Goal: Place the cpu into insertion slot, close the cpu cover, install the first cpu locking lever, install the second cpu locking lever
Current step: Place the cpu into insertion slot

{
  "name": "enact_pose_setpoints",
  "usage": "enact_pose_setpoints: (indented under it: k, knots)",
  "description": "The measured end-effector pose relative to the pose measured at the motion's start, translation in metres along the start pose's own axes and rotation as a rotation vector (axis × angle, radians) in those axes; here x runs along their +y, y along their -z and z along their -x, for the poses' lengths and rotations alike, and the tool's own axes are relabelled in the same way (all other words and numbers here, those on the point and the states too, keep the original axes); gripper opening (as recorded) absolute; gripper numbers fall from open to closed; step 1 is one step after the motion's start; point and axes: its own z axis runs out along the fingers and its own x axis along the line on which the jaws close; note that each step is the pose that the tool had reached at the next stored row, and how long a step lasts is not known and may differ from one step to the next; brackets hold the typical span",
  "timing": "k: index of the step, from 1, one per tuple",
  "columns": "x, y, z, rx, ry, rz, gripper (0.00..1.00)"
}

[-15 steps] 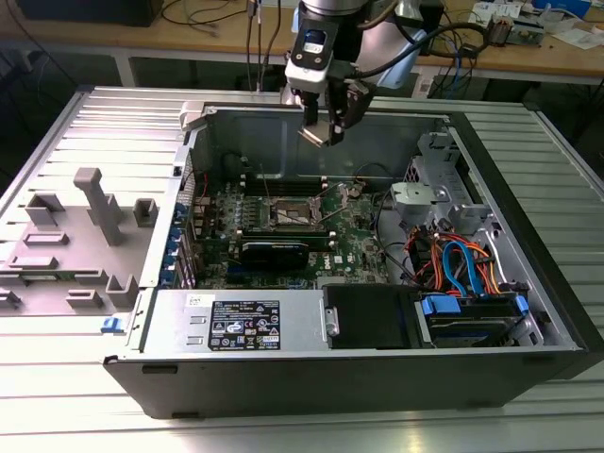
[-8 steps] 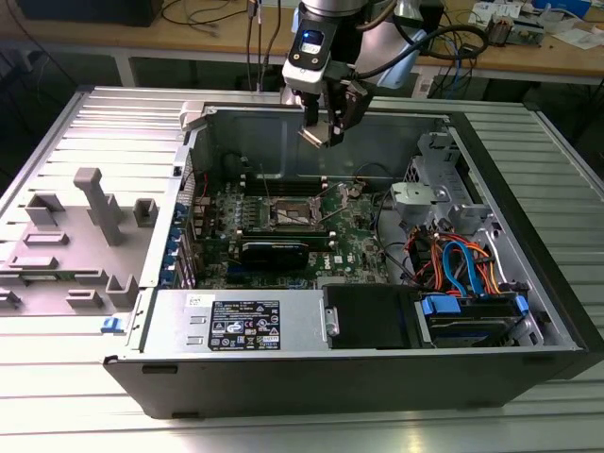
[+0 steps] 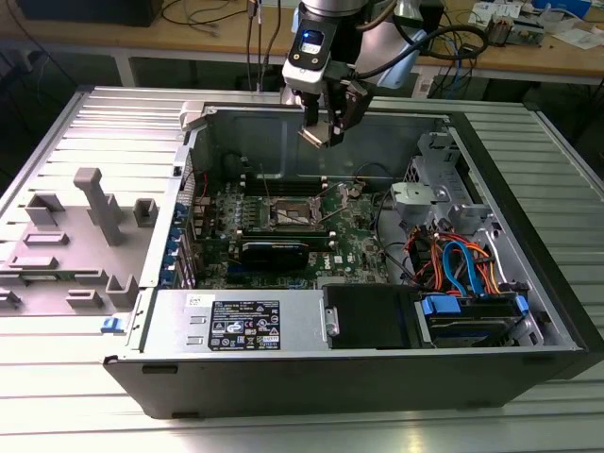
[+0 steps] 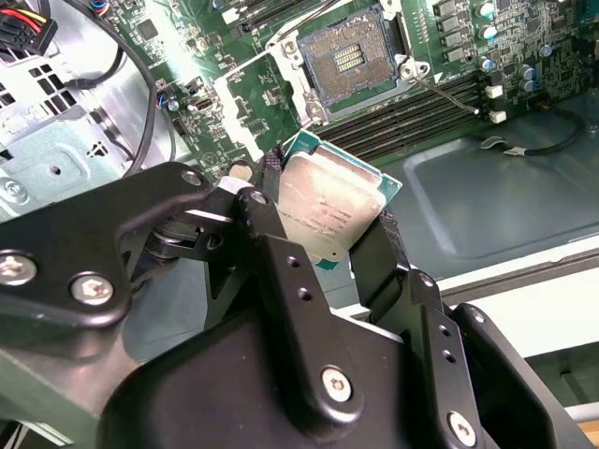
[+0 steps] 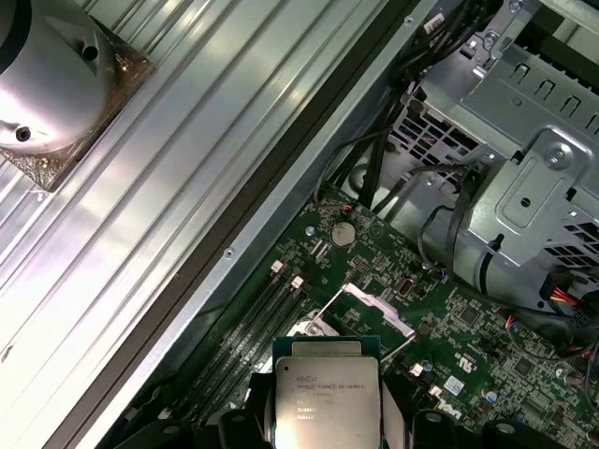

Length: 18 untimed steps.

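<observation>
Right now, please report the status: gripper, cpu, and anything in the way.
Gripper shut on the cpu, high above the motherboard. Insertion slot uncovered, no chip in it. Nothing seen between them.

A wide ribbed silver metal table (image 3: 85, 415) with a long light-brown wooden bench (image 3: 189, 36) behind it.
The table has many straight grooves, and in the first wrist view bright light shines off them. The bench stands at the back of the exterior view on pale legs. Dark tangled cables (image 3: 203, 13) and white papers (image 3: 578, 38) lie on top of it. Under the bench it is dark.
</observation>
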Motion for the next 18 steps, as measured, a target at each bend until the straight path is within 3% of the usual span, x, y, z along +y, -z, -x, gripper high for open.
enact_pose_setpoints:
  k: [3, 6, 11, 18]
  knots:
    - [0.0000, 0.0000, 0.0001, -0.0013, -0.017, 0.0002, 0.54]
    - [0.0000, -0.0004, 0.0000, -0.0054, -0.081, 0.0009, 0.54]
    - [-0.0001, -0.0009, 0.0000, -0.0099, -0.154, 0.0007, 0.54]
    - [-0.0001, -0.0017, 0.0000, -0.0160, -0.233, 0.0002, 0.54]
